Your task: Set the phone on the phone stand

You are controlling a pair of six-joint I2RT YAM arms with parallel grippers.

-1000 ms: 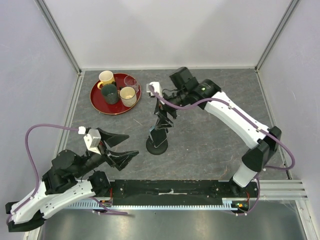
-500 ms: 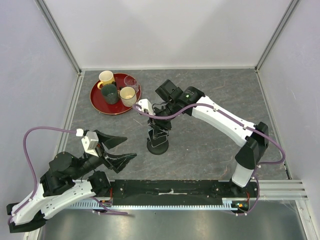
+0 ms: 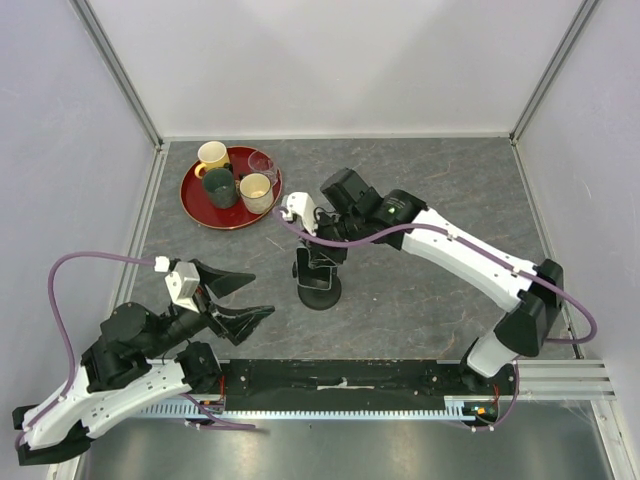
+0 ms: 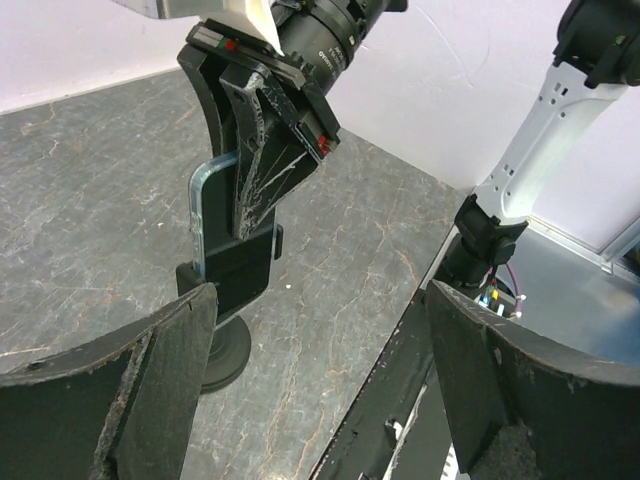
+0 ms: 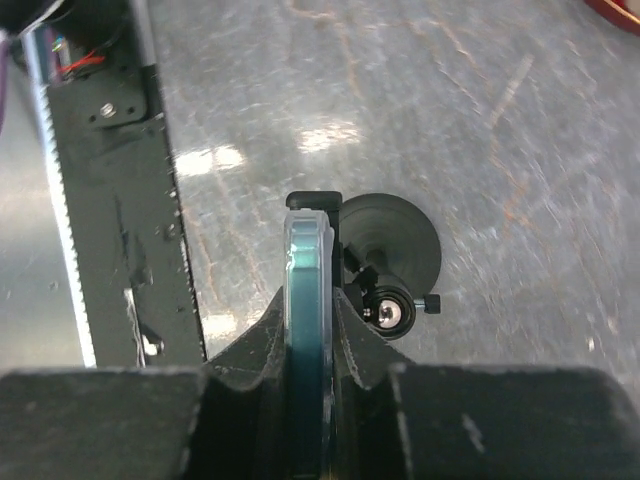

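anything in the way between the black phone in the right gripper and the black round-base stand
Nothing visible. The flat black smartphone, clamped in the right gripper, stands upright right at the bracket of the black disc-base stand. The round red tray of cups lies well aside.

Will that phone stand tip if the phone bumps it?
Probably tippy: the stand has a thin stem over a small disc base, so a push up high could lever it. Nothing visibly fixes it to the table, so it might slide instead. The phone looks rigid in the right claw, passing shoves straight on.
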